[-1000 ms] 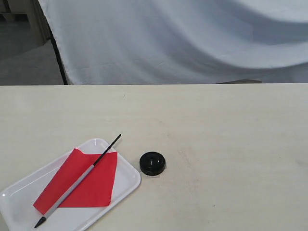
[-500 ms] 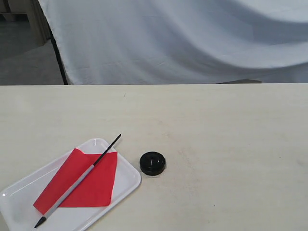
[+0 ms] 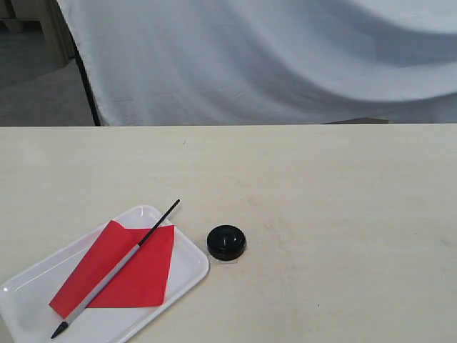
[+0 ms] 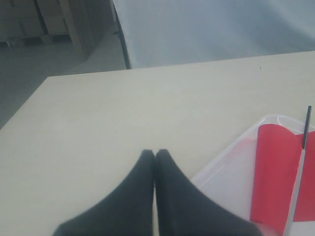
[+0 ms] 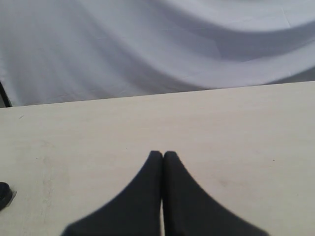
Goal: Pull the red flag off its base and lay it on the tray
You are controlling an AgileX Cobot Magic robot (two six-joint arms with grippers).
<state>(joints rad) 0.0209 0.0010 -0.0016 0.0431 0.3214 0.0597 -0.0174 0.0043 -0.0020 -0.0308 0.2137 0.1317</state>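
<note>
- Pale cream table (image 3: 321, 207) fills the exterior view, matte, with a few faint scuffs.
- Behind it hangs a creased white cloth (image 3: 271, 57) across most of the view. A black pole (image 3: 87, 86) runs down its left side, with grey floor (image 3: 36, 93) beyond.
- The red flag (image 3: 121, 271) lies flat on the tray (image 3: 187, 266), sheet spread. Its stick runs diagonally, with the thin end poking over the far rim.
- The base (image 3: 226, 242) stands alone on the table just right of the tray, apart from it, centre hole up.
- My left gripper (image 4: 155, 153) has its fingertips pressed together with nothing between them. It hangs over bare table just beside the tray's corner.
- My right gripper (image 5: 163, 154) is the same: tips closed tight, holding nothing, over open table.
- Cut off: the tray's near-left end runs out of the exterior view, and my left wrist view crops the flag's sheet.
- In my right wrist view the base is only a black sliver at the frame's edge.
</note>
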